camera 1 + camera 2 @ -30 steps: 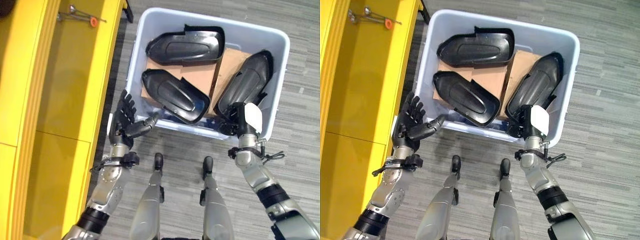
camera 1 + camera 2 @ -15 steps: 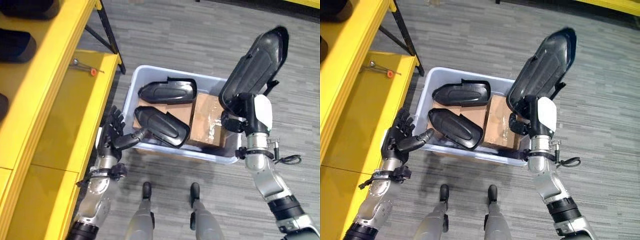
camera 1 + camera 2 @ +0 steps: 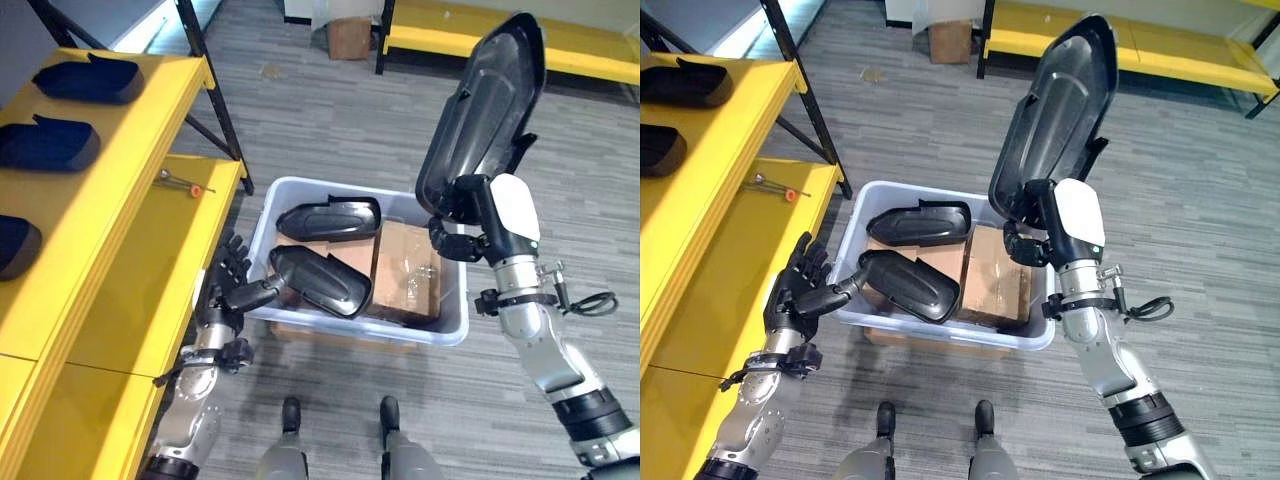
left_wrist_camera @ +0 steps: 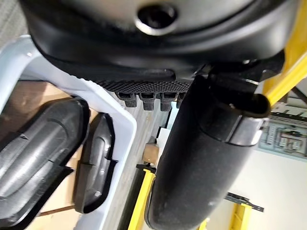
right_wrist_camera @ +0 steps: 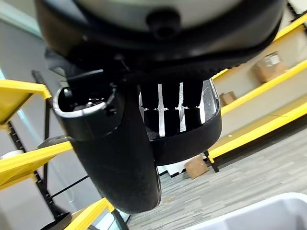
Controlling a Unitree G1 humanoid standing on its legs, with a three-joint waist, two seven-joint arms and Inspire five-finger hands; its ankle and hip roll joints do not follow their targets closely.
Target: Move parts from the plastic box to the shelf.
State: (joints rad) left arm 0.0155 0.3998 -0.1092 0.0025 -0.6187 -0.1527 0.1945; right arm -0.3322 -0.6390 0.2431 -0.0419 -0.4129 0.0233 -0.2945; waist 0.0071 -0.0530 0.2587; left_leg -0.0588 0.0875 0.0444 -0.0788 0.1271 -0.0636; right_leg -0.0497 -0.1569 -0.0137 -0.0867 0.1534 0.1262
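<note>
My right hand (image 3: 478,212) is shut on the lower end of a long black moulded part (image 3: 482,105), which stands upright, high above the pale plastic box (image 3: 352,327). In the right wrist view its thumb (image 5: 120,158) and fingers (image 5: 171,113) clamp the part's rim (image 5: 194,139). Two more black parts (image 3: 328,218) (image 3: 322,281) lie in the box on brown cardboard (image 3: 405,272). My left hand (image 3: 230,285) hangs open beside the box's left wall, its thumb (image 4: 201,158) pointing over the rim. The yellow shelf (image 3: 120,190) stands to the left.
Three dark parts (image 3: 90,80) (image 3: 45,145) (image 3: 12,245) rest on the shelf's upper level. A thin tool with an orange tip (image 3: 182,183) lies on the lower level. The shelf's black leg (image 3: 215,110) slants down by the box. A yellow bench (image 3: 590,55) and a small carton (image 3: 350,35) stand far back.
The right hand has lifted the black part out of the box and high above it. The whole view has risen and tilted up. The left hand has stayed open by the box.
</note>
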